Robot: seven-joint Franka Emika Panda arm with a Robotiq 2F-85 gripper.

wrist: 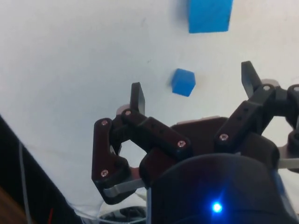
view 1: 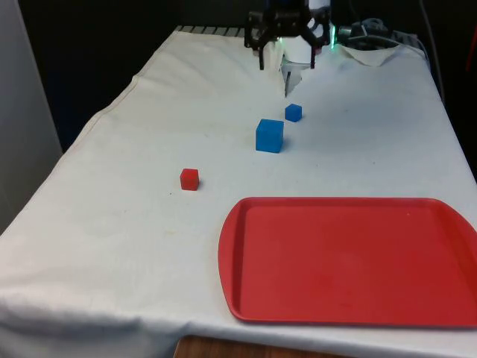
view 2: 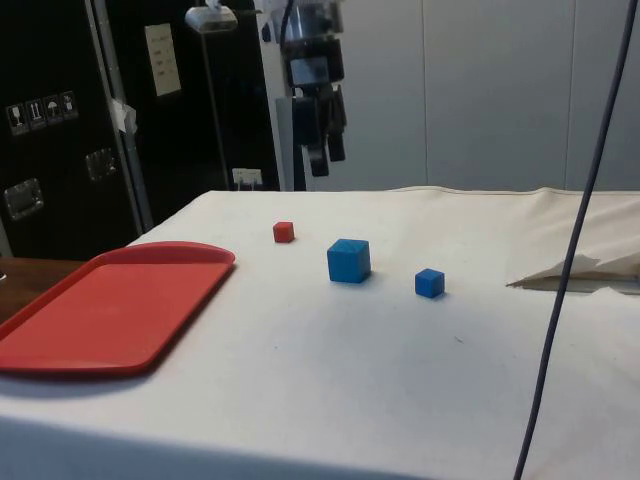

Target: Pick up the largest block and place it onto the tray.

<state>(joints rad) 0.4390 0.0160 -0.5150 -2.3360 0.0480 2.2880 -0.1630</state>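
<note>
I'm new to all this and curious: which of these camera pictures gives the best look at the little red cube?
The front view: the small red block sits alone on the white cloth, unobstructed, to the front view's left of the red tray. The side view also shows it, farther off, beyond the tray's far end.

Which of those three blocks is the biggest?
The blue block in the middle, between the small blue one and the small red one.
</note>
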